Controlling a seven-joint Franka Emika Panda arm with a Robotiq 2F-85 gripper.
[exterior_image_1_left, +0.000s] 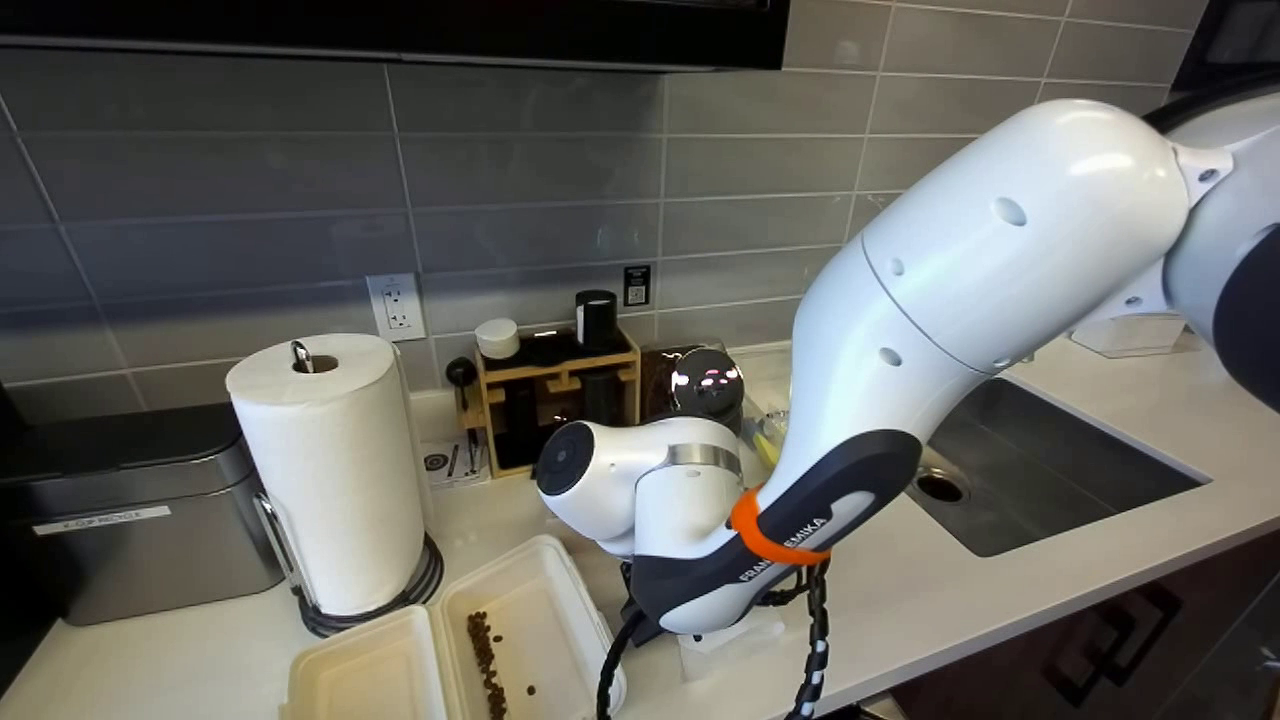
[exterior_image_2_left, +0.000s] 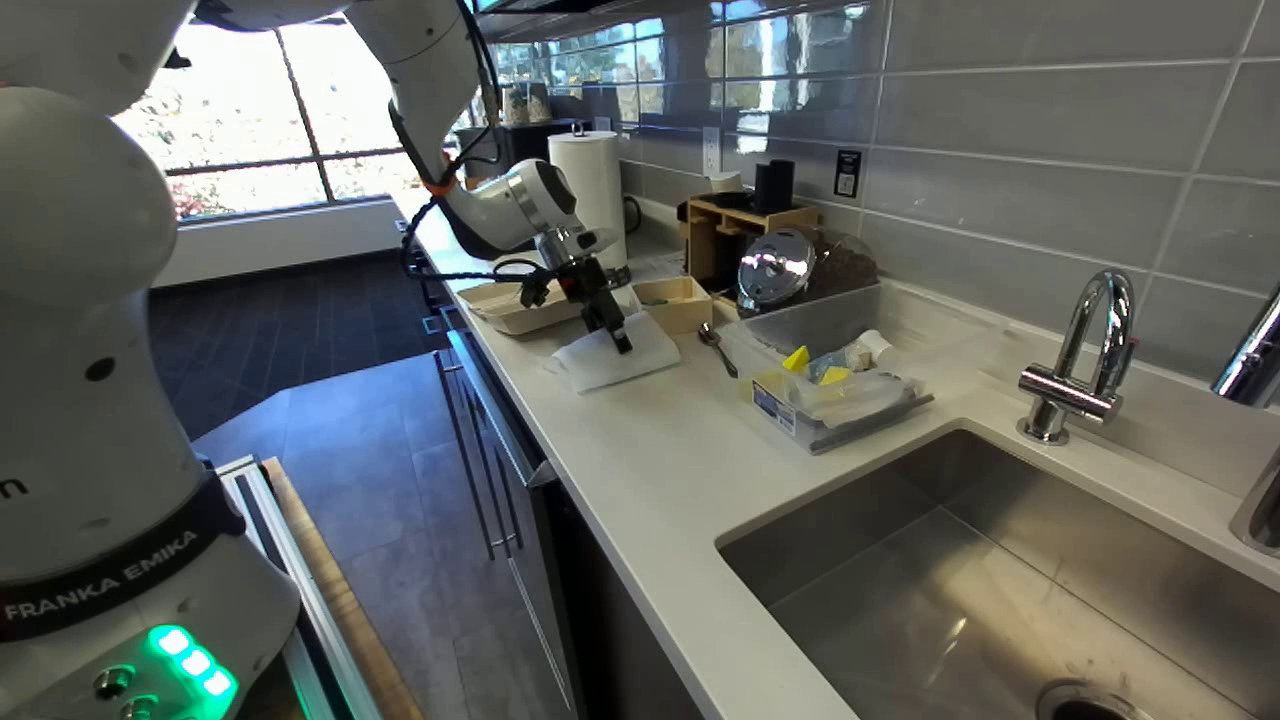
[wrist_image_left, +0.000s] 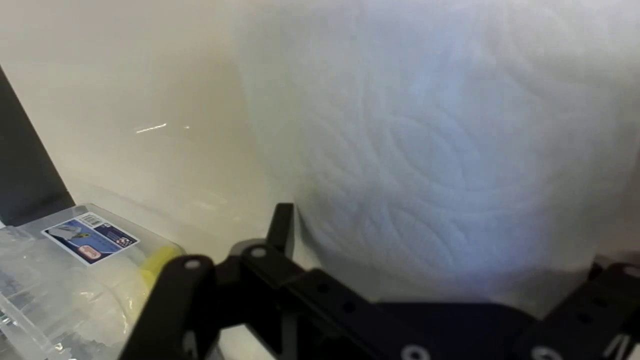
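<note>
In the wrist view, the pincer (wrist_image_left: 442, 240) comes in from the bottom edge. Its fingers (wrist_image_left: 285, 227) stand wide apart, and a white paper towel (wrist_image_left: 430, 140) spreads below the gap, lying on the counter (wrist_image_left: 150, 90). The pincer is not closed on it; whether a fingertip touches the sheet is hard to tell at this range. To the left of the pincer here is a clear plastic tub (wrist_image_left: 132, 252) with a printed label (wrist_image_left: 90, 237) and something yellow (wrist_image_left: 160, 260) showing in it.

In an exterior view, the pincer tilts down with its tip at the paper towel, which lies under it and reaches out toward the front of the counter. Beyond the pincer is a pale food box (exterior_image_2_left: 525, 322), and just past it on the wall side stands a small tan box (exterior_image_2_left: 685, 320). Also toward the wall is a spoon (exterior_image_2_left: 717, 349), with the plastic tub farther along. Nearer the camera, well apart from the pincer, are the sink (exterior_image_2_left: 890, 580) and the tap (exterior_image_2_left: 1065, 395).

In an exterior view, the arm (exterior_image_1_left: 900, 280) hides most of the pincer, and part of the paper towel shows just beside it. The open food box sits near the pincer, with a row of brown beans (exterior_image_1_left: 482, 650) along its inside. Past the box stand a kitchen roll (exterior_image_1_left: 330, 480) and a metal recycling bin (exterior_image_1_left: 170, 540). A wooden rack (exterior_image_1_left: 520, 372) is farther from the pincer, against the wall.
</note>
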